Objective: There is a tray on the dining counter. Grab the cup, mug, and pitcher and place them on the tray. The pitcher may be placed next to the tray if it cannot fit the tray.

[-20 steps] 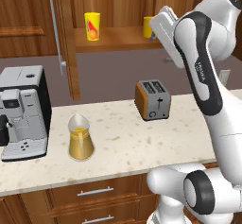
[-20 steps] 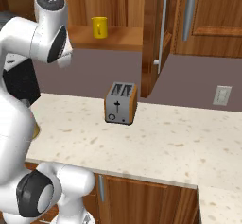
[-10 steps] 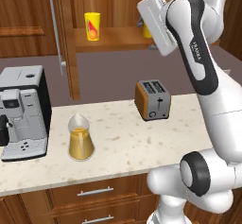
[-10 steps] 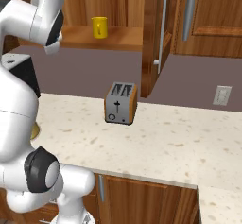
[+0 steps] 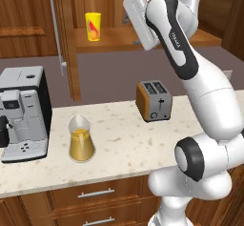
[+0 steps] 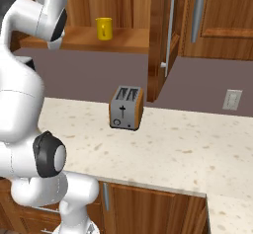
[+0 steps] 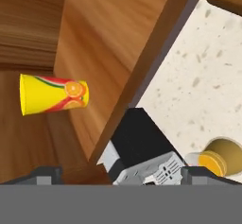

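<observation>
End effector (image 7: 121,173) released, empty, near tall yellow orange-marked tumbler (image 5: 93,26) on wooden shelf (image 5: 114,38); clear glass carafe (image 5: 80,138) on beige speckled tabletop (image 5: 114,139).

the coffee machine (image 5: 23,113) is cut off by the left edge in the left base view. in the hand view the pitcher (image 7: 218,158) is cropped at the right edge, and the gripper's fingertips (image 7: 46,173) barely clear the bottom.

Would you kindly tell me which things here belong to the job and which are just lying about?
Job: cup on the shelf; mug on the shelf; pitcher on the counter; open gripper looking towards the cup.

Lying about: toaster; coffee machine.
</observation>
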